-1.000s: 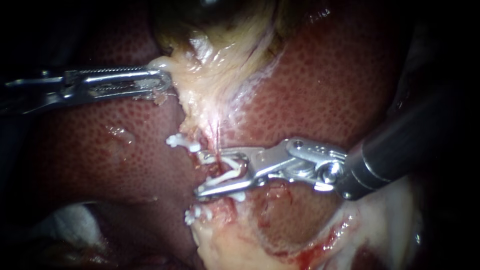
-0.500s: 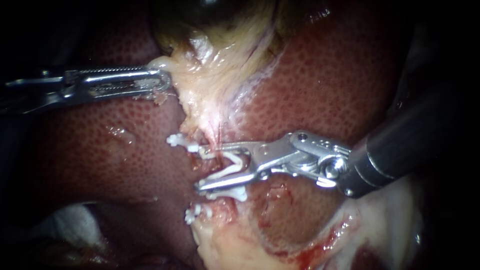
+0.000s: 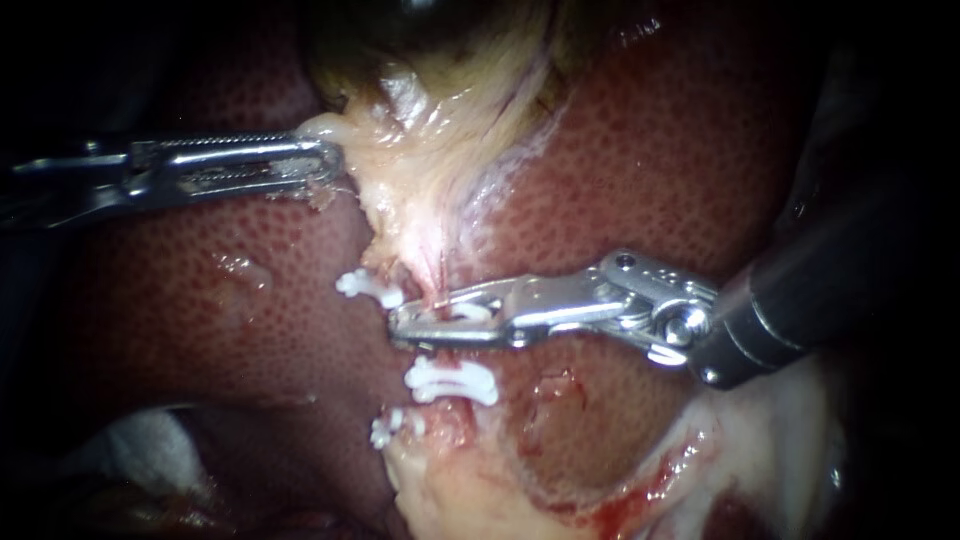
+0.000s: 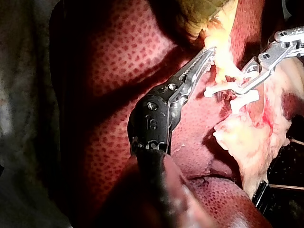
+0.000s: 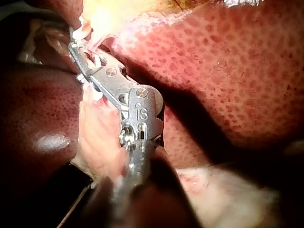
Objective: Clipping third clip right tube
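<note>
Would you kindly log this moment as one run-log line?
left instrument: shut on pale tissue | right instrument: shut on clip | lower clip: apart, just below jaws

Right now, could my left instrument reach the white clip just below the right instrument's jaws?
Probably not yet: the left instrument is shut on pale tissue, well apart from that clip. The right instrument's jaws lie between, and the left one's hold is an obstacle too.

Dark red, finely dotted all over, on the liver (image 3: 650, 170); glossy pale yellow on the tissue (image 3: 420, 170); plain white on each clip (image 3: 450, 383); bright silver on the right instrument (image 3: 400, 325).
</note>
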